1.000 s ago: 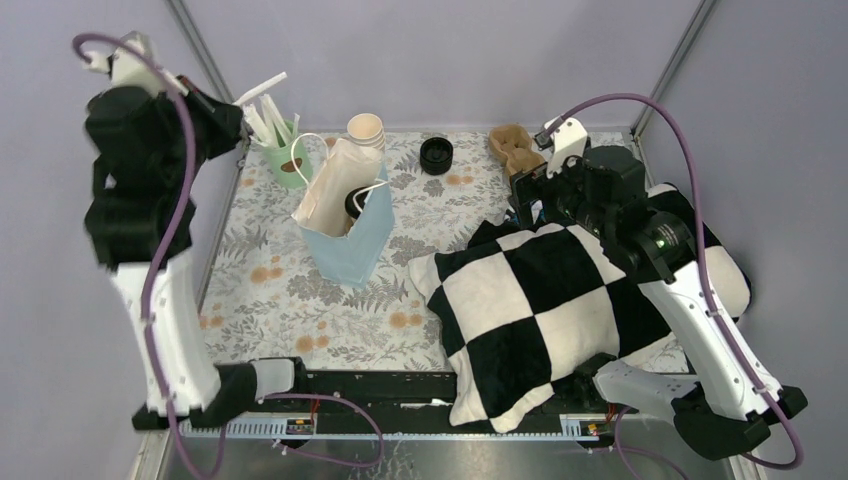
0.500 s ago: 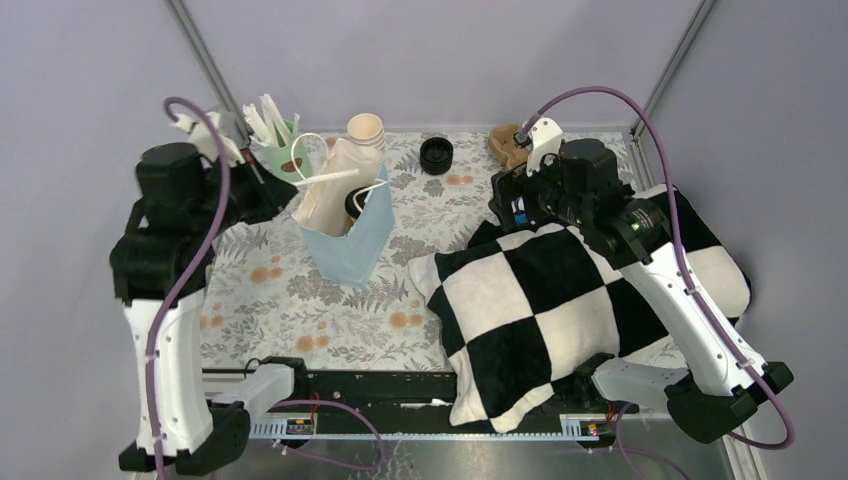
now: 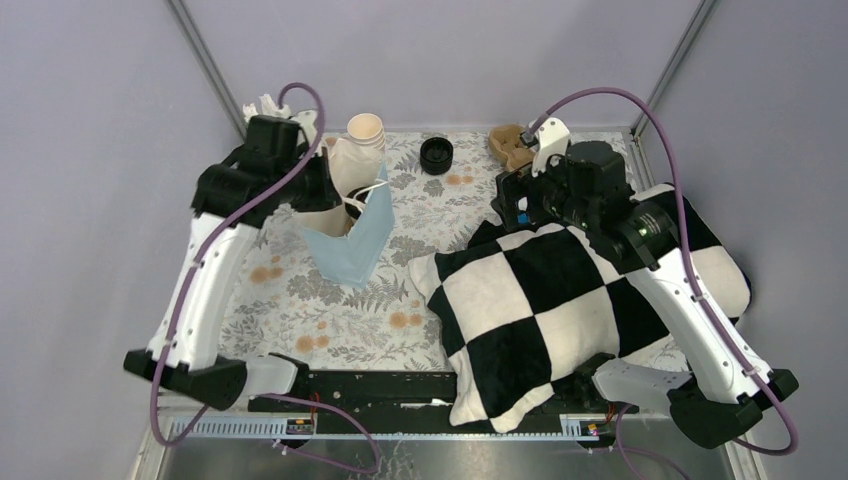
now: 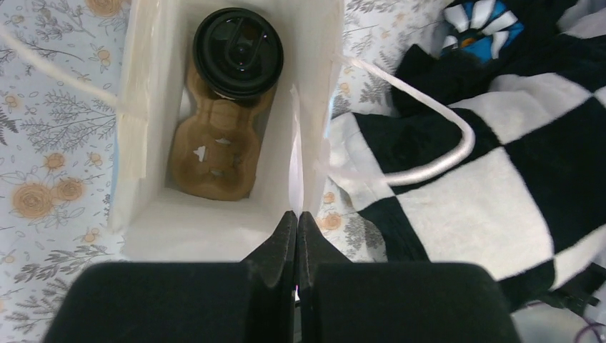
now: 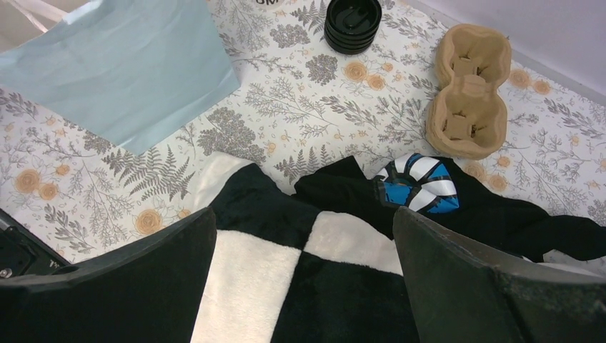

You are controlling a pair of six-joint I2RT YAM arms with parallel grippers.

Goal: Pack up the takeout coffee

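The takeout coffee (image 4: pixel 238 51), its black lid on, stands in a brown cardboard carrier (image 4: pixel 214 153) at the bottom of the open paper bag (image 4: pixel 136 107). The bag is pale blue outside (image 3: pixel 352 250) and stands left of centre on the floral mat. My left gripper (image 4: pixel 296 214) hovers over the bag's mouth (image 3: pixel 330 190), shut on a thin white stick (image 4: pixel 294 168) that points down into the bag beside the carrier. My right gripper (image 5: pixel 304 214) is open and empty above the black-and-white checkered pillow (image 5: pixel 286 286).
A stack of cream cups (image 3: pixel 366 130) stands behind the bag. Stacked black lids (image 3: pixel 436 155) and a second empty carrier (image 5: pixel 468 89) lie at the back. The pillow (image 3: pixel 540 300) covers the right side, with a blue-and-white item (image 5: pixel 418 187) on dark cloth. My left arm hides the mint-green cup.
My left arm has swung from the back left corner to above the bag, carrying a white stick. My right arm has shifted slightly left and stays open.
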